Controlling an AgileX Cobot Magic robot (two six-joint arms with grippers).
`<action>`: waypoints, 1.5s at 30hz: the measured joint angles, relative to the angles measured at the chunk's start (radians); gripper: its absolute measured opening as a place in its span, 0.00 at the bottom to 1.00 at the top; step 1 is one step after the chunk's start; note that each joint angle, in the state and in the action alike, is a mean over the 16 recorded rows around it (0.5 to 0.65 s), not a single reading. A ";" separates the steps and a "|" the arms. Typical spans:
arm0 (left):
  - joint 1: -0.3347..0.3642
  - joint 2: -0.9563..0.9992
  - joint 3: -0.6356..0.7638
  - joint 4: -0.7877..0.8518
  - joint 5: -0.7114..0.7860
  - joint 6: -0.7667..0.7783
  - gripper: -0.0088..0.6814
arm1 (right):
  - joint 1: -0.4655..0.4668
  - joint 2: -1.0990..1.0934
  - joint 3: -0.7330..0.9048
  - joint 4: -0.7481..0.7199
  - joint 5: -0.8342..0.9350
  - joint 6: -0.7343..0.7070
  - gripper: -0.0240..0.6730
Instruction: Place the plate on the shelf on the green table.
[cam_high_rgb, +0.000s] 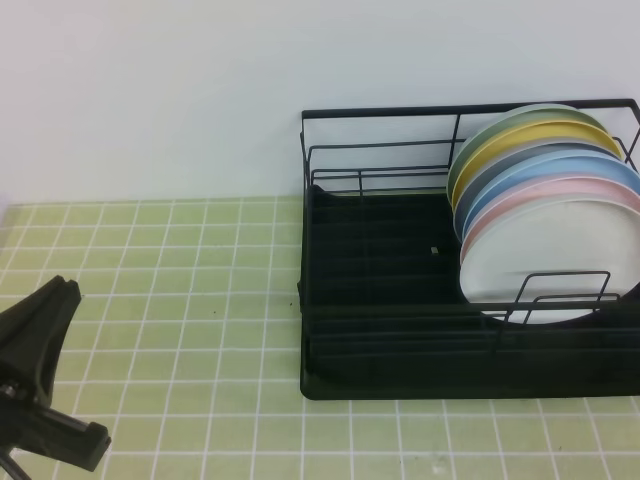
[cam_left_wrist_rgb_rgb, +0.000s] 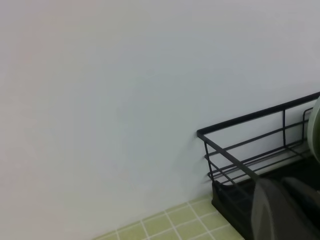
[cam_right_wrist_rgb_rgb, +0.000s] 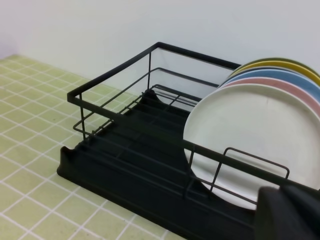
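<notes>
We note the glossy white plate (cam_high_rgb: 530, 275) upright, frontmost in the shelf (cam_high_rgb: 380, 340); green-tiled worktop (cam_high_rgb: 180, 300), white wall; both fingers pressed together.

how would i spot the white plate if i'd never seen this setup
Find the black wire dish rack on the green tiled table. A row of upright plates stands at its right end. The white plate is the frontmost, directly before the pale pink plate, and the only uncoloured one.

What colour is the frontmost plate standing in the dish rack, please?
White: the frontmost plate in the dish rack shows best in the right wrist view.
</notes>
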 joint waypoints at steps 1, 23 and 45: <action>0.000 0.000 0.000 0.000 0.000 0.001 0.01 | 0.000 0.000 0.001 0.000 0.000 0.000 0.03; 0.000 0.000 0.000 0.001 0.001 0.012 0.01 | -0.003 -0.042 0.089 -0.596 -0.154 0.506 0.03; 0.000 0.000 0.000 0.000 0.002 0.012 0.01 | -0.003 -0.042 0.276 -0.730 -0.262 0.762 0.03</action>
